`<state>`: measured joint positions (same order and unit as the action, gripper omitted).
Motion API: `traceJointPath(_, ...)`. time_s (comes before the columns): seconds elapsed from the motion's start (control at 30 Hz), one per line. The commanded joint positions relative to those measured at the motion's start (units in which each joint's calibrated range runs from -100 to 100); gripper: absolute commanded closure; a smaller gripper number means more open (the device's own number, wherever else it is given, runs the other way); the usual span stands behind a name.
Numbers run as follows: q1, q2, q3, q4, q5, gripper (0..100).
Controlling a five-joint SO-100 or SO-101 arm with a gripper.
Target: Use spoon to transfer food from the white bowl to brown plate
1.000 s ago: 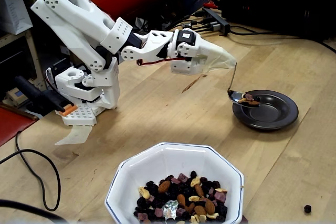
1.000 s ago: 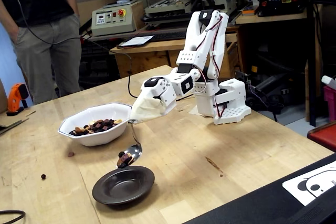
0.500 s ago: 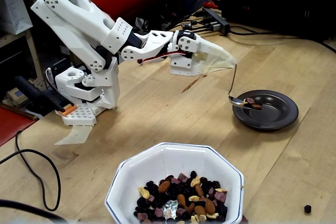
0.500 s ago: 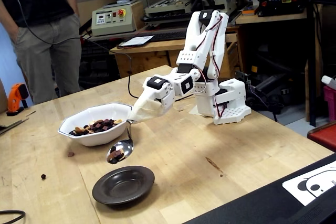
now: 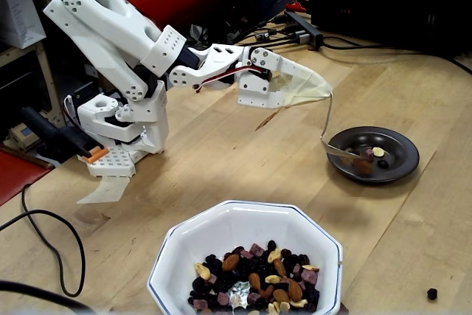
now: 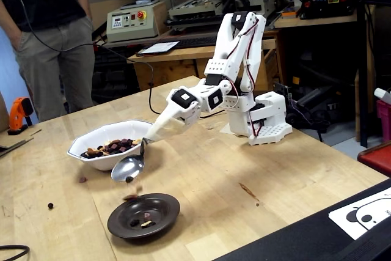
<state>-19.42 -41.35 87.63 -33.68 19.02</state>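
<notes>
Metal spoon [image 6: 127, 167] attached at gripper tip, tipped over brown plate [image 6: 144, 215]; stray raisin [image 5: 431, 293] on table

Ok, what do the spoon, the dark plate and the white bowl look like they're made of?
The spoon looks like polished metal: silver, mirror-like, with a thin handle. The brown plate looks like glazed ceramic, dark and glossy with highlights on its rim, though it could be plastic. The white bowl looks like glazed ceramic or porcelain: smooth, shiny white facets with a thin blue rim line.

In a fixed view the spoon [image 6: 127, 168] hangs between the white bowl [image 6: 109, 147] behind and the brown plate [image 6: 144, 215] in front.
</notes>
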Motion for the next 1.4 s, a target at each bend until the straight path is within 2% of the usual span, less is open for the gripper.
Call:
traceJointPath(0.0,1.34,-1.40,-0.72,-0.55,2.49,96)
traceJointPath(0.53,1.42,-1.40,-0.72,-0.55,7.47,96)
traceJointPath(1.03,1.27,-1.91,-4.09,-0.23,7.18,96)
traceJointPath(1.37,4.90,-2.34,-17.63,17.55,-0.39,96)
